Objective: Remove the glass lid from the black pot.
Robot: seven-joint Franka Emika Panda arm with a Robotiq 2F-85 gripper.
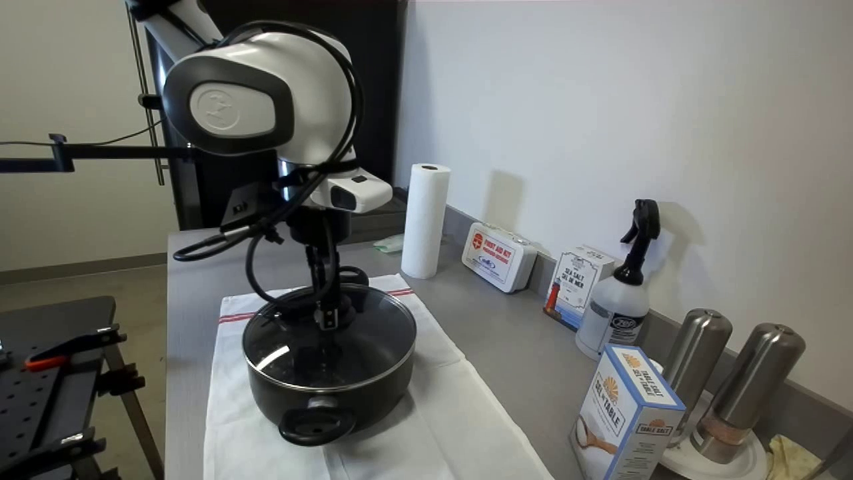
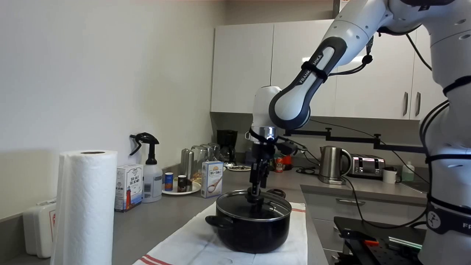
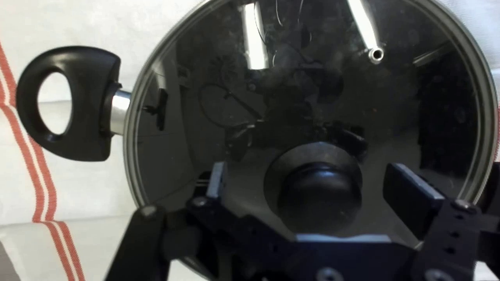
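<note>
Grey countertop point(image 1: 480, 333) is running along the wall point(image 1: 600, 133). Glass lid point(image 1: 380, 333) is sitting on the black pot point(image 2: 254, 235). Your gripper point(image 3: 310, 181) is standing wide, framing the knob point(image 3: 320, 191) in the wrist view, presumably for pinching it. Dish towel point(image 1: 453, 413) is lying underneath, likely as padding. You're counting one glass lid, two side handles point(image 3: 91, 105), one sea salt box point(image 1: 578, 287), one table salt box point(image 1: 626, 417).

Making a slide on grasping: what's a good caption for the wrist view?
Wrist view: open gripper framing the black knob of the glass lid, which covers the black pot.
</note>
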